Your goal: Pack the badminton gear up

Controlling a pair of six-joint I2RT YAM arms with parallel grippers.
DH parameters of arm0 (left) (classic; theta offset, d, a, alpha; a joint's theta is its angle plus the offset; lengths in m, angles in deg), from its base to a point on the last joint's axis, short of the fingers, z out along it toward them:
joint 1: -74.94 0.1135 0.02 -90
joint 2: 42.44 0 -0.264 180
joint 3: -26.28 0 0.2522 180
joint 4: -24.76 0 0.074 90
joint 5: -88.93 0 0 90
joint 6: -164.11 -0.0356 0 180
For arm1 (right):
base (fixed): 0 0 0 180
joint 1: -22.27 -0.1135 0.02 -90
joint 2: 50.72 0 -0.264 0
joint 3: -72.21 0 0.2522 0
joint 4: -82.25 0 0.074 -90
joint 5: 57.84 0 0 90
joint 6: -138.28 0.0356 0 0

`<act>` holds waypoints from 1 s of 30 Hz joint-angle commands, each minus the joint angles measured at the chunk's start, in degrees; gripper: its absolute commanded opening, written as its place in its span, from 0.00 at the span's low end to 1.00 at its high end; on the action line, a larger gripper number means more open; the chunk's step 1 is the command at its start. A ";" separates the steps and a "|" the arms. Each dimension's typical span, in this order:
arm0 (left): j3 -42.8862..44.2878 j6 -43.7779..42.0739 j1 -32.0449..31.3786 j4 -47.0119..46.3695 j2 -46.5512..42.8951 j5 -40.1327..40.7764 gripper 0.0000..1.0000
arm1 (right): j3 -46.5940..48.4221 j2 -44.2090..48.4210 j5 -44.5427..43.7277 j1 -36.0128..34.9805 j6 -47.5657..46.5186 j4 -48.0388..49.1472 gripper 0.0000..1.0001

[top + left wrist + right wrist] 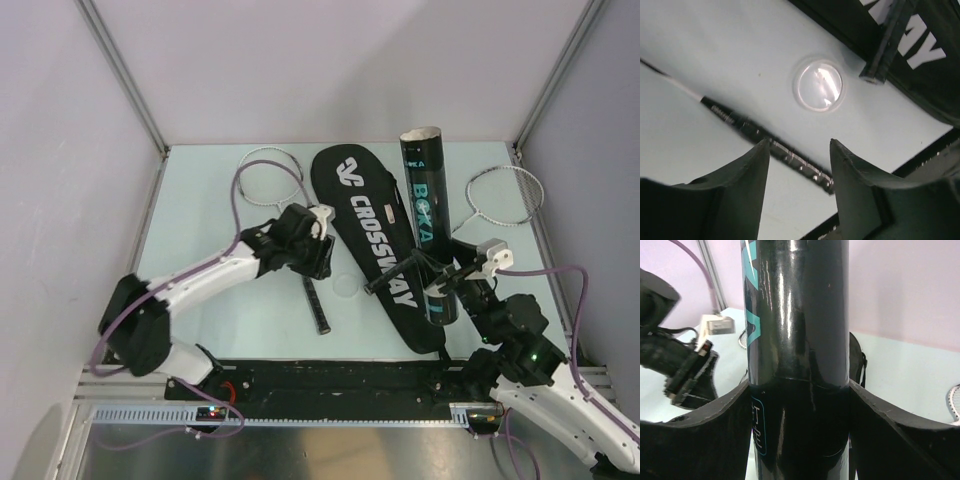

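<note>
Right tool (799,385) clamped on lower part of tube (425,215). Tube held upright above right side of bag (365,215), open mouth up. Left tool (799,145) jaws apart over handle of left racquet (314,305); contact unclear. Bag flat mid-worktop (200,220), handle of right racquet (400,272) across it.

Even bright overhead light; glare streaks on tube (795,315); wrist views soft up close
</note>
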 commanded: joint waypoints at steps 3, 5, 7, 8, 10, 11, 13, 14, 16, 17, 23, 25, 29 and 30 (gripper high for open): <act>8.84 3.95 -1.29 -4.67 10.89 2.20 0.51 | 3.03 3.19 -3.16 0.08 -0.87 -0.19 0.05; 9.99 4.36 -1.40 -5.02 13.71 2.54 0.48 | 3.03 3.83 -3.42 0.06 -1.05 -0.82 0.05; 10.65 4.73 -1.49 -5.44 15.99 2.30 0.46 | 3.03 4.26 -3.51 0.10 -1.18 -1.33 0.05; 10.84 4.88 -1.70 -5.63 17.05 2.19 0.45 | 3.03 4.34 -3.48 0.07 -1.31 -1.49 0.05; 10.95 5.18 -1.94 -5.99 18.48 2.41 0.44 | 3.03 4.36 -3.46 0.06 -1.53 -1.67 0.05; 10.82 5.28 -2.05 -6.17 19.08 2.77 0.44 | 3.03 4.35 -3.50 0.05 -1.62 -1.71 0.05; 10.46 5.53 -2.27 -6.63 20.10 3.17 0.43 | 3.03 4.41 -3.53 0.07 -1.72 -1.73 0.05; 10.35 5.67 -2.39 -6.88 20.73 3.10 0.42 | 3.03 4.42 -3.49 0.11 -1.80 -1.73 0.05; 10.25 5.74 -2.73 -7.51 21.81 2.73 0.41 | 3.03 4.34 -3.51 0.15 -1.77 -1.74 0.05; 10.25 5.69 -2.89 -7.72 22.51 2.44 0.40 | 3.03 4.29 -3.52 0.14 -1.73 -1.74 0.05; 10.27 6.08 -3.71 -8.19 25.55 2.30 0.37 | 3.04 4.47 -3.64 0.14 -1.90 -1.74 0.05; 9.97 6.10 -3.80 -8.19 26.05 2.61 0.35 | 3.04 4.83 -3.81 0.18 -2.17 -3.10 0.05; 9.23 5.81 -4.05 -8.17 26.38 4.02 0.28 | 3.03 5.19 -3.87 0.27 -2.31 -3.79 0.05; 9.08 5.73 -4.07 -8.13 26.42 4.23 0.24 | 3.03 5.20 -3.84 0.25 -2.36 -3.86 0.05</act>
